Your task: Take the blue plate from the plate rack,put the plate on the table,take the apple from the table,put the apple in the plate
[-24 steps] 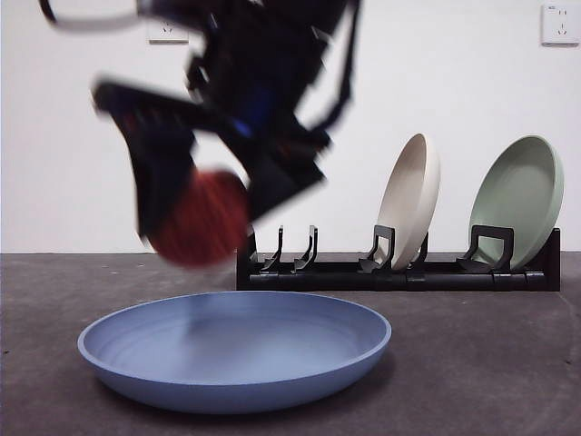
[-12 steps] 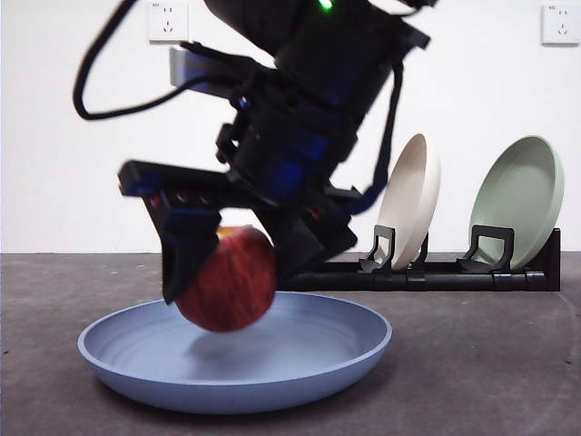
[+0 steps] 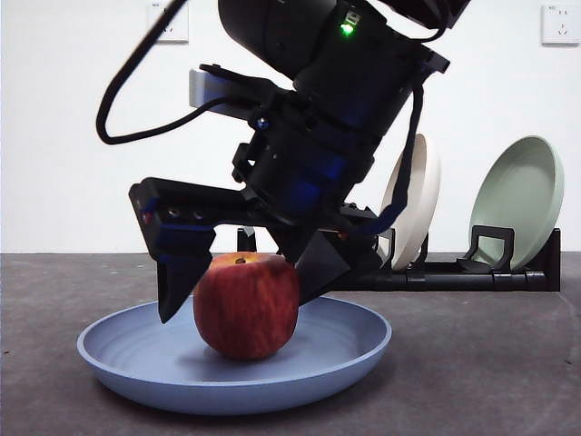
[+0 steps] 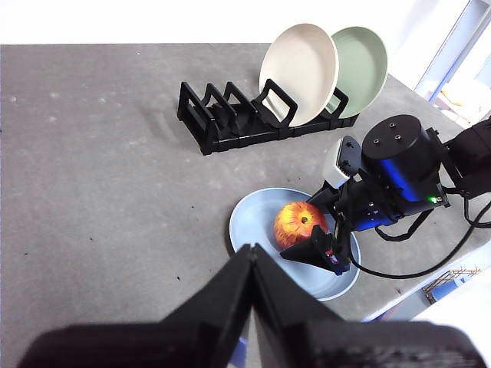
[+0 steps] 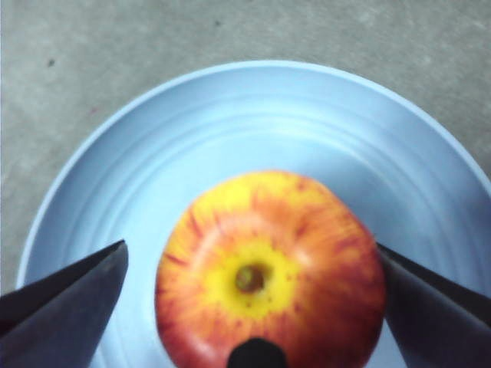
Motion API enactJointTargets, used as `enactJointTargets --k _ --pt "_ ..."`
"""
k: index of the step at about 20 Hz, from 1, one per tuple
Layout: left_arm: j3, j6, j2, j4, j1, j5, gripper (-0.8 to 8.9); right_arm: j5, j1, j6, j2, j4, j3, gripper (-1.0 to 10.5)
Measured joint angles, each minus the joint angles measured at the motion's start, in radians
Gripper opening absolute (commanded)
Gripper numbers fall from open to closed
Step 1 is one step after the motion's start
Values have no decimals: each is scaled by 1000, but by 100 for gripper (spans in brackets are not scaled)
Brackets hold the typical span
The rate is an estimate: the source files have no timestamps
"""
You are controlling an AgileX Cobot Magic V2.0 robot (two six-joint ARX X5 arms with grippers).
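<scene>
The red apple (image 3: 245, 304) rests upright in the middle of the blue plate (image 3: 349, 350), which lies flat on the table (image 3: 481, 363). My right gripper (image 3: 243, 300) hangs low over the plate, open, with one jaw on each side of the apple. In the right wrist view the apple (image 5: 268, 268) shows its yellow stem patch, and the right gripper (image 5: 249, 257) stands with blue plate (image 5: 268, 115) visible between one jaw and the fruit. My left gripper (image 4: 252, 257) is shut and empty, high above the table. The plate rack (image 4: 230, 123) stands behind.
The black rack (image 3: 508, 272) holds a cream plate (image 3: 413, 195) and a pale green plate (image 3: 522, 195) at its right end; its other slots are empty. The table edge runs close beside the blue plate (image 4: 253, 230) in the left wrist view.
The right gripper came down with the apple from above the plate, set it in the plate, and its jaws spread apart off the fruit.
</scene>
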Motion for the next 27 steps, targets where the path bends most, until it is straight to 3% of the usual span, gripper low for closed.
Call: enactJointTargets --k 6,13,16,18,19,25,27 --pt "0 0 0 0 0 1 -8 -10 14 0 -127 -57 3 696" --pt "0 0 0 0 0 -28 -5 126 40 11 -566 -338 9 675" --pt "0 0 0 0 0 -97 -4 273 40 24 -778 -562 32 331" --pt "0 0 2 0 0 -158 -4 396 40 45 -899 -741 70 41" --pt "0 0 6 0 0 -206 -3 448 40 54 -949 -827 92 -15" --pt "0 0 110 1 -22 -613 -4 657 40 162 -1087 -1214 254 1" --pt "0 0 157 2 -35 -685 -4 680 40 204 -1087 -1247 300 1"
